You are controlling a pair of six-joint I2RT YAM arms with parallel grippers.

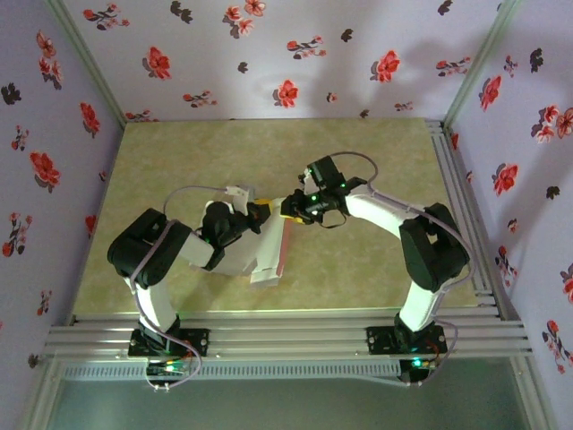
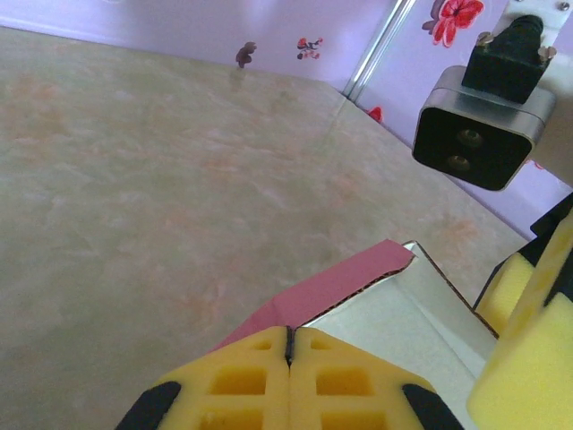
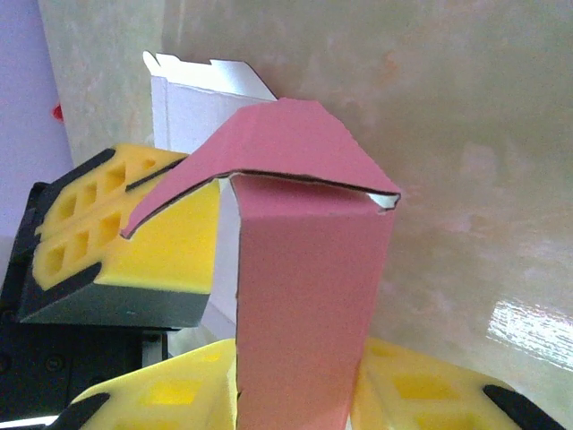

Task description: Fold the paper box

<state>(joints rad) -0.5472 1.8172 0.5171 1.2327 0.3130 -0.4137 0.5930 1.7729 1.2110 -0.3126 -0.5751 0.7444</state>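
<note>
I saw the paper box (image 1: 266, 260) near the middle of the bench (image 1: 376, 161), between both arms. Left fingers (image 2: 233, 385) were pressed together on its pink-and-white edge. Right fingers (image 3: 421, 394) were partly open around its upright pink panel, whose top flap was bent over.

The overhead camera looks down from behind; both wrist cameras closely share the paper box (image 1: 267, 258).

Light: bright, diffuse, from overhead. Shadows: soft grey arm shapes on back wall (image 1: 358, 72), 12 o'clock in top view. Glare: white patch on table (image 3: 528, 327), 4 o'clock, right wrist view. Focus: left pads (image 2: 233, 385) blurred, 6 o'clock, left wrist view. Slight violet cast.
</note>
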